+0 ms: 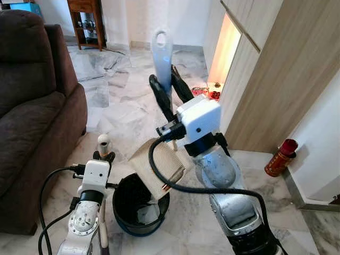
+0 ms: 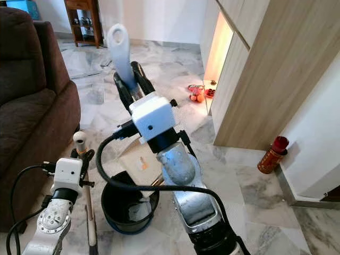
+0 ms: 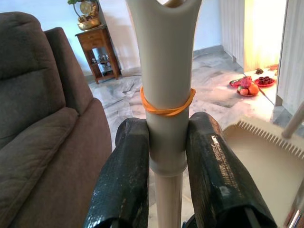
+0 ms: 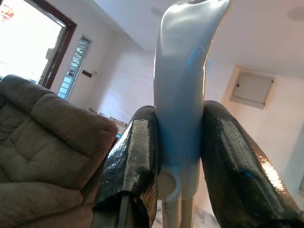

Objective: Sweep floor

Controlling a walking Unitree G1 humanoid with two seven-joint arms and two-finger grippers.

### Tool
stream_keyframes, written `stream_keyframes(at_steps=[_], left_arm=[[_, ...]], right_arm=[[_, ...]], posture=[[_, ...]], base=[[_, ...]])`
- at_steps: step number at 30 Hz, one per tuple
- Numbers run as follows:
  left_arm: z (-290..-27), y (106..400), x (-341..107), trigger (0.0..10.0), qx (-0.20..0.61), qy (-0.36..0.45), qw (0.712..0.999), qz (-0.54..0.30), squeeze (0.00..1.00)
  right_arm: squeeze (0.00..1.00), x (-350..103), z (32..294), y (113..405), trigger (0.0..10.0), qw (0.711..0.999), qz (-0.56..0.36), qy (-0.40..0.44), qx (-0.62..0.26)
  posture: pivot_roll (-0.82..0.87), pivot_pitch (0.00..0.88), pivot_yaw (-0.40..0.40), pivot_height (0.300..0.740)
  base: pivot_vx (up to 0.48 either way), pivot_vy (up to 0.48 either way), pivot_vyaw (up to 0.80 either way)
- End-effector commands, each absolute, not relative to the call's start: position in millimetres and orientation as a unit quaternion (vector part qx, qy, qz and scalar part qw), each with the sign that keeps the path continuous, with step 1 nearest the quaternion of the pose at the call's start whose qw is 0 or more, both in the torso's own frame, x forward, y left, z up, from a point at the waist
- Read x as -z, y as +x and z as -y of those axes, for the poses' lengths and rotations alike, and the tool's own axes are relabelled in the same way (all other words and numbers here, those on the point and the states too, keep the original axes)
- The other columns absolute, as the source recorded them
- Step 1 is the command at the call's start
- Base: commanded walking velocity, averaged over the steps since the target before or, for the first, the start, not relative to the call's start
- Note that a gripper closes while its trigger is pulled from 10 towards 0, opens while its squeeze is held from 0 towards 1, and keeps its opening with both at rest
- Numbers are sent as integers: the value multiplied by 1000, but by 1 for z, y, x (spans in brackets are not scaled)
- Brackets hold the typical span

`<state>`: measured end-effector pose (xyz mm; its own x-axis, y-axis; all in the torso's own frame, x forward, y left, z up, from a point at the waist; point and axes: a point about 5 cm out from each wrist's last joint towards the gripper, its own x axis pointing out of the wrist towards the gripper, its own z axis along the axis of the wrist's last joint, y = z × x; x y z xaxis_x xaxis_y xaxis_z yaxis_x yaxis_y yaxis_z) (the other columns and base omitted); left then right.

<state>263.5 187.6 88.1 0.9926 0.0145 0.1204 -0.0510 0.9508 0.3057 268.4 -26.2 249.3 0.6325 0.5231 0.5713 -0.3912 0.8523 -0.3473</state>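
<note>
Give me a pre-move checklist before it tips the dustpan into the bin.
1. Right hand shut on the dustpan handle: ok.
2. Left hand shut on the broom handle: ok.
3. Dustpan over the black bin: ok, its lower edge sits at the rim.
4. Bin upright: ok.
5. Debris in dustpan: cannot tell.
6. Black cable clear of dustpan: not ok, it crosses in front.

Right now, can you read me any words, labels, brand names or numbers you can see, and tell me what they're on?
No text here can be read.
Red bottle by the wall: any label is too small and blurred to read.
Beige dustpan over the black bin: an orange mark, no legible letters.
Light blue handle in the right gripper: plain.
Beige handle in the left gripper: only an orange rubber band.
</note>
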Motion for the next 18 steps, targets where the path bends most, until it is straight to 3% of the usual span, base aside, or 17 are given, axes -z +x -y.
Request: stream_keyframes(at_steps=[1,18], left_arm=[[-183,265,-92,10000,-1,170,983,76,0],[-182,266,-91,10000,2,172,982,74,0]], right_arm=[[0,-268,24,254,10000,868,409,-104,-260],[0,-277,26,252,10000,866,425,-72,-253]], posture=[[104,0,-63,740],[104,0,-65,740]], base=[[0,0,0],[0,0,0]])
